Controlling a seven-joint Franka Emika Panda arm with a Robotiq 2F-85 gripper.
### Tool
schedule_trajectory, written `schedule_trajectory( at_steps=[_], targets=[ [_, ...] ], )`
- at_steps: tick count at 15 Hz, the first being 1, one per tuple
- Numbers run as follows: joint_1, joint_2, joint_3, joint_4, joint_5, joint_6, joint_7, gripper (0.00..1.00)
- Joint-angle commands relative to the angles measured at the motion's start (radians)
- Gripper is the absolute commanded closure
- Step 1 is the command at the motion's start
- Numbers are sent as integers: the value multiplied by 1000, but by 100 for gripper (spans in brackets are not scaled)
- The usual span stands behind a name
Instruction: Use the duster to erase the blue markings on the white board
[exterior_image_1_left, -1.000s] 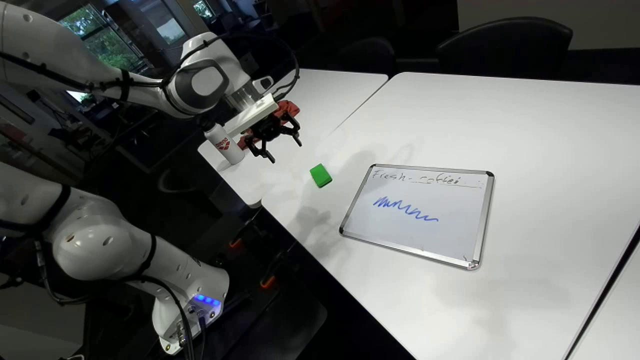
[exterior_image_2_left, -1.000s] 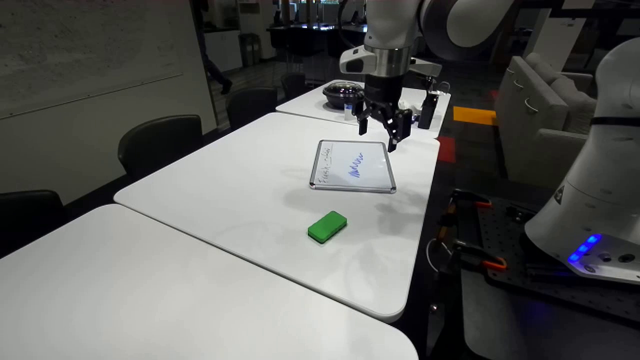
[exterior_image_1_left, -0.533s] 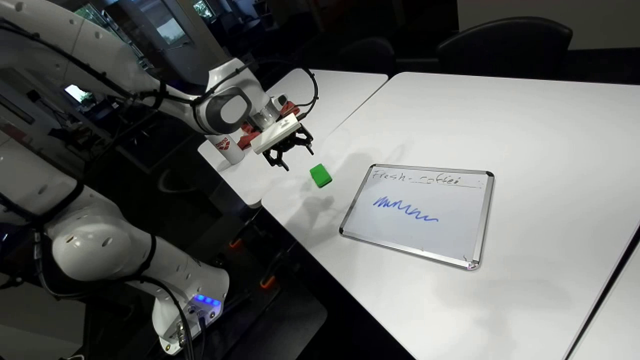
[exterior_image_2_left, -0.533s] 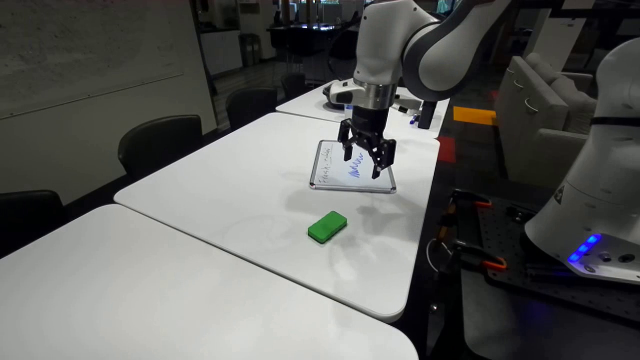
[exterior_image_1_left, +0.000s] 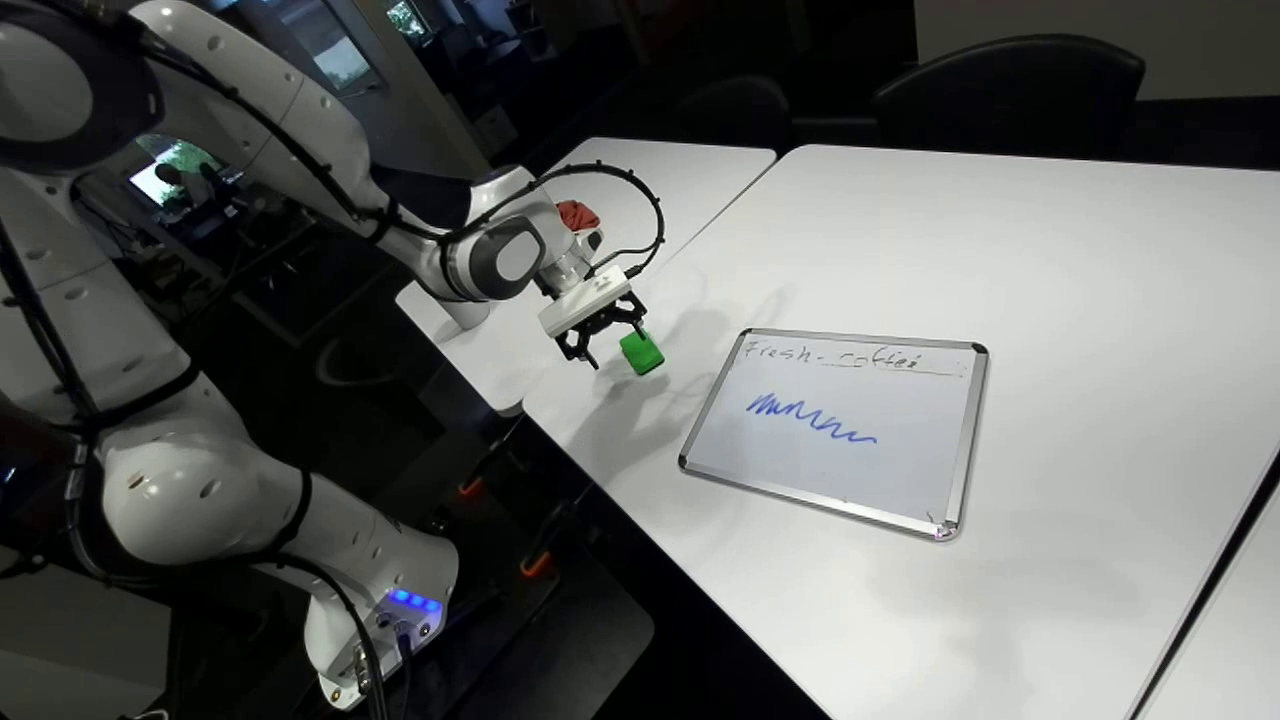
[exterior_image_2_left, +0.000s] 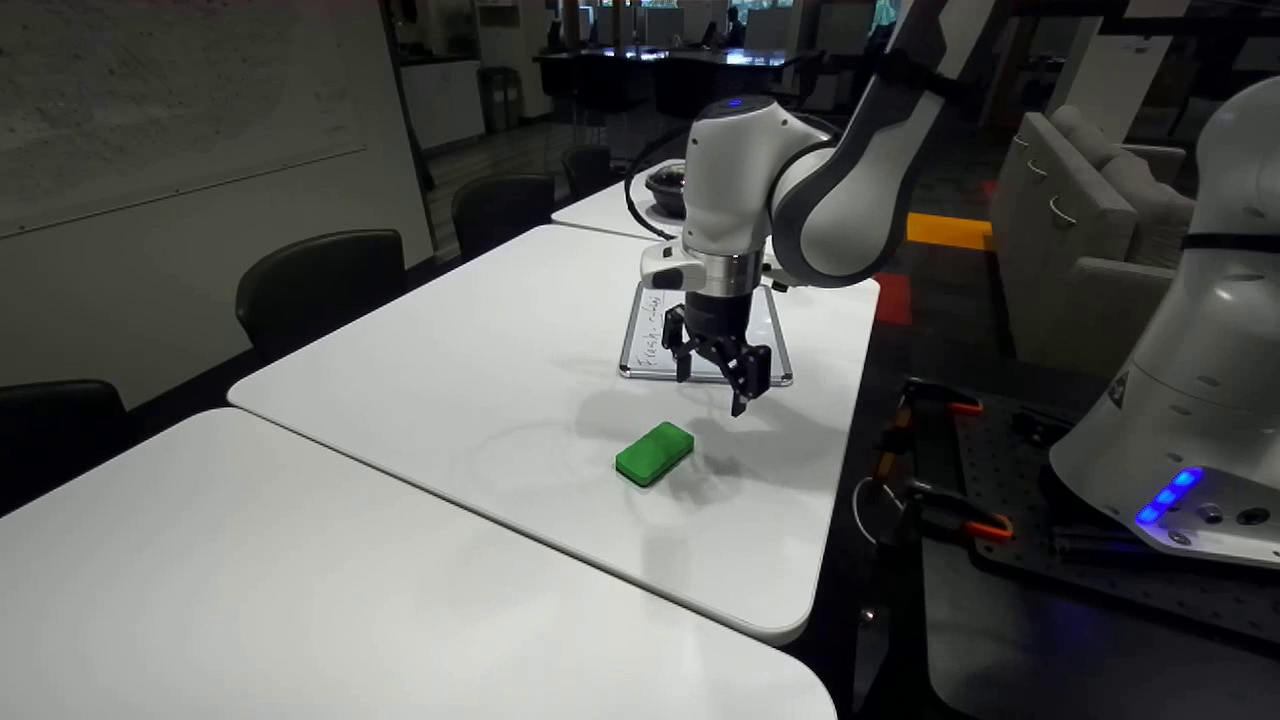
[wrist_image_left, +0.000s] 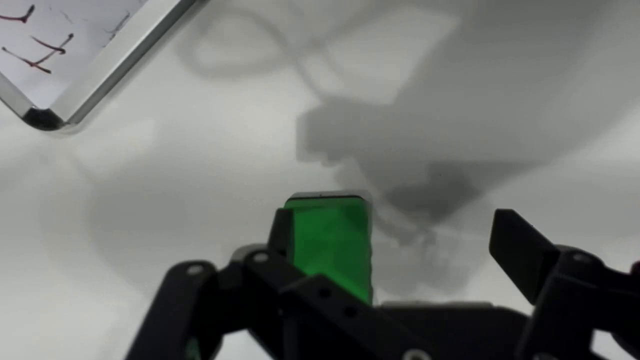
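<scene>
One wide-jawed claw (exterior_image_2_left: 711, 393) near duster (exterior_image_2_left: 655, 453)

Black chairs (exterior_image_2_left: 322, 288), grey sofa (exterior_image_2_left: 1055, 255)

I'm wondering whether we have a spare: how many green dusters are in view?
1: the green duster lies on the same white table as the white board, apart from it. Another could be hidden behind the robot arm.
</scene>
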Motion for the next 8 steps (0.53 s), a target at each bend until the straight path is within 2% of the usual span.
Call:
schedule_trajectory(
  at_steps=[1,2,6,8],
  targets=[
    [7,87,-2,76,-88,13,94,0],
    [-34,54,29,42,-72,0,59,0],
    [-29,90,27,76,-96,0,89,0],
    [-69,99,76,79,-58,19,53,0]
  ],
)
